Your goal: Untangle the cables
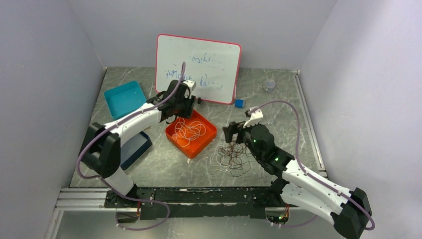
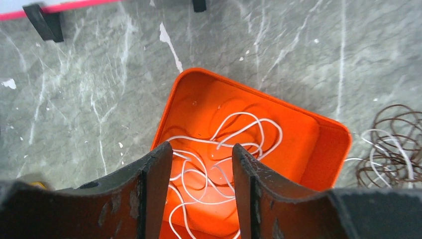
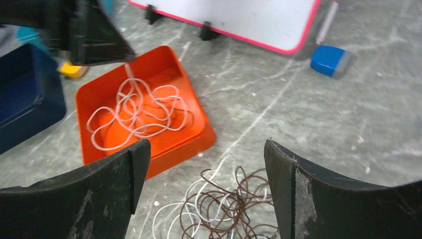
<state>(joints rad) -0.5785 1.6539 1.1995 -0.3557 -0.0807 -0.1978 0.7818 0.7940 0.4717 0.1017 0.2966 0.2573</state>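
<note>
Beneath the parted left jaws, white cable [image 2: 244, 114] inside orange tray [image 2: 328, 154].

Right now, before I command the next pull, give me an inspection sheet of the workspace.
Surface: grey marbled tabletop, white flecks, nothing spilled seen.
Job's things: thin white cable coiled inside the orange plastic tray; tangle of dark brown and white cables on the tabletop beside it.
Clutter: teal plastic tray, dark blue tray, small blue block, clear round cup.
Grippers: left end effector open over the orange tray, a white strand running up toward it; right end effector wide open above the tangle, empty.
Cables: lilac arm hoses hang off both arms, clear of the tangle.
Surroundings: red-framed whiteboard at the back; plain pale walls around.
</note>
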